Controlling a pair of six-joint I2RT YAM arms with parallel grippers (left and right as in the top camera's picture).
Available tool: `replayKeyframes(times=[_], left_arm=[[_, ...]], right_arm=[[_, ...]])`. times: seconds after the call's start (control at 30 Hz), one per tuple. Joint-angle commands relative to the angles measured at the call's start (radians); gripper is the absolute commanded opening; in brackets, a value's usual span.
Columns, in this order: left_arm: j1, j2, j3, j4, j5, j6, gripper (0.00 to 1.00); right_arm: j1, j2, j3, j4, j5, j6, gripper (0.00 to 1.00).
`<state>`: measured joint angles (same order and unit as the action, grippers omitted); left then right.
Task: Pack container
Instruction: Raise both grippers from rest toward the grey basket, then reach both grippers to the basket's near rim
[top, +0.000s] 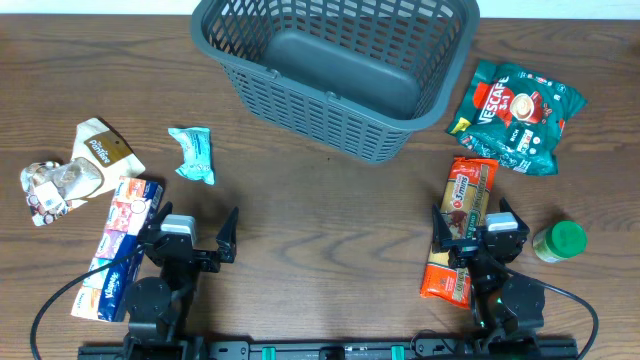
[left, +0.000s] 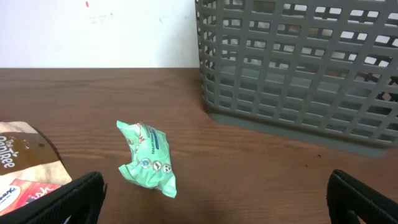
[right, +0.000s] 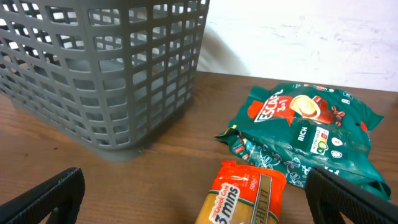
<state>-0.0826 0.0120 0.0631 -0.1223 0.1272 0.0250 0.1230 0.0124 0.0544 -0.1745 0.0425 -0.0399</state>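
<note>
The container (top: 320, 118) stands at the far middle of the desk (top: 320, 220), turned slightly off square. It is a dark grey basket with slotted lattice sides, and we see its solid bottom fully exposed.

On the right, just beside the container, lies a green coffee-mix bag (top: 518, 115). Nearer than the bag, an orange packet (top: 462, 225) lies lengthwise, with a green-lidded jar (top: 560, 241) to its right. To the left of the container, well apart from it, a small teal packet (top: 192, 154) lies crumpled. Further left we find a brown pouch (top: 100, 150), a clear bag (top: 50, 185) touching it, and a long tissue pack (top: 120, 245).

The desk is dark brown wood. A white wall (left: 93, 31) rises behind it in the wrist views.

The left end effector (top: 190, 232) sits at the near left with its jaws spread wide, gripping nothing, and the teal packet lies ahead of it. The right end effector (top: 473, 228) is also spread wide and grips nothing. It sits above the middle of the orange packet; we cannot tell whether it touches it.
</note>
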Motion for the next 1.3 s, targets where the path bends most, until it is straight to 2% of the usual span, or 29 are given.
replayKeyframes(times=[0.0, 0.6, 0.73, 0.83, 0.97, 1.1, 1.27], left_arm=[[-0.004, -0.008, -0.027, -0.005, -0.007, -0.012, 0.99], [-0.003, -0.008, -0.027, 0.009, -0.005, -0.018, 0.99], [-0.003, -0.008, -0.024, 0.081, -0.003, -0.138, 0.98], [-0.003, 0.014, 0.017, 0.094, -0.003, -0.146, 0.99], [-0.003, 0.150, 0.167, 0.077, -0.003, -0.125, 0.98], [-0.003, 0.410, 0.431, 0.031, -0.004, -0.064, 0.99], [-0.003, 0.735, 0.857, -0.203, -0.004, -0.052, 0.99]], right_arm=[[0.003, -0.007, -0.004, -0.001, 0.006, 0.010, 0.99], [0.003, -0.007, -0.004, -0.001, -0.010, 0.016, 0.99], [0.002, -0.005, -0.004, -0.001, -0.018, 0.212, 0.99], [0.002, 0.012, -0.001, 0.001, -0.059, 0.286, 0.99], [0.002, 0.077, 0.071, 0.006, -0.080, 0.309, 0.99], [-0.005, 0.237, 0.251, -0.024, -0.081, 0.304, 0.99], [-0.018, 0.545, 0.635, -0.264, -0.081, 0.259, 0.99]])
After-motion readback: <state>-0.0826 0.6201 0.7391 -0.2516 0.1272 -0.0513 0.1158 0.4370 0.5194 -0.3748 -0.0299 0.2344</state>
